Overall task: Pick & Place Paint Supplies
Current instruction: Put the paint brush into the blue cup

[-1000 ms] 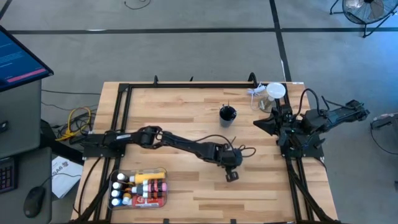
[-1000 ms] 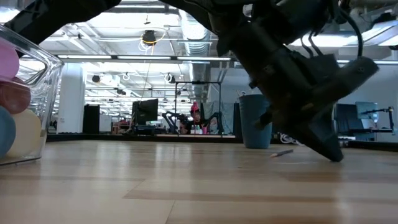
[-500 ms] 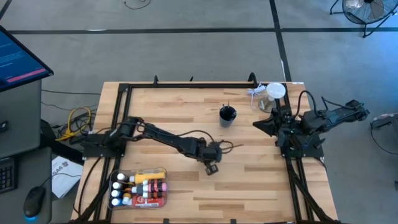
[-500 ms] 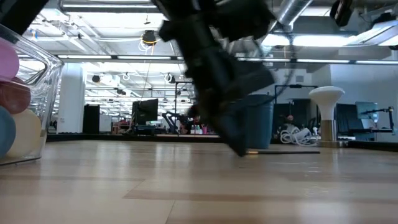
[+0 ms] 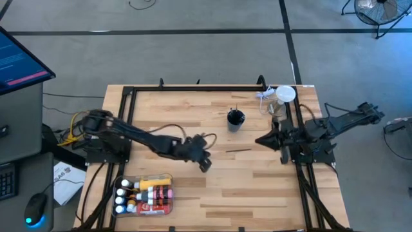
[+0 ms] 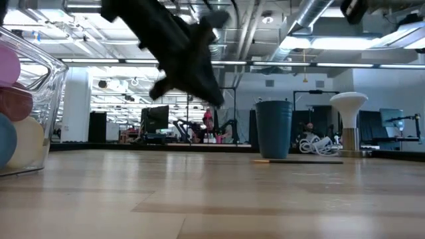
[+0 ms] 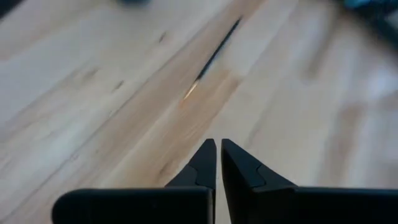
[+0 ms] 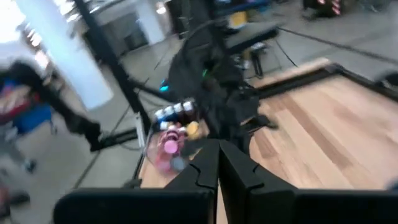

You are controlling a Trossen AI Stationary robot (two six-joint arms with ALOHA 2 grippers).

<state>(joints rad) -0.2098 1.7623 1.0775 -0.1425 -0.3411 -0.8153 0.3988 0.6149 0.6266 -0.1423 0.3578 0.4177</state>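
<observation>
A thin dark-handled brush (image 5: 238, 150) lies flat on the wooden table, right of centre; in the low view the brush (image 6: 299, 160) is a dark line in front of a dark cup (image 6: 275, 129). My left gripper (image 5: 205, 165) hovers shut above the table left of the brush, slanting down toward the brush (image 7: 213, 57) with nothing between its fingers. Several paint bottles sit in a clear bin (image 5: 168, 182) at the near left. My right gripper (image 5: 260, 140) is shut and held level above the table's right side.
The dark cup (image 5: 235, 119) stands behind the brush with brushes in it. A clear jar with a white lid (image 5: 283, 96) is at the far right corner. A black frame (image 5: 193, 88) runs along the table's edges. Bare wood lies between bin and brush.
My left gripper has drawn back toward the table's left edge and risen clear of the tabletop, rolling as it went and staying shut. The brush has turned on the table and now lies crosswise. My right gripper has swung slightly toward the near edge.
</observation>
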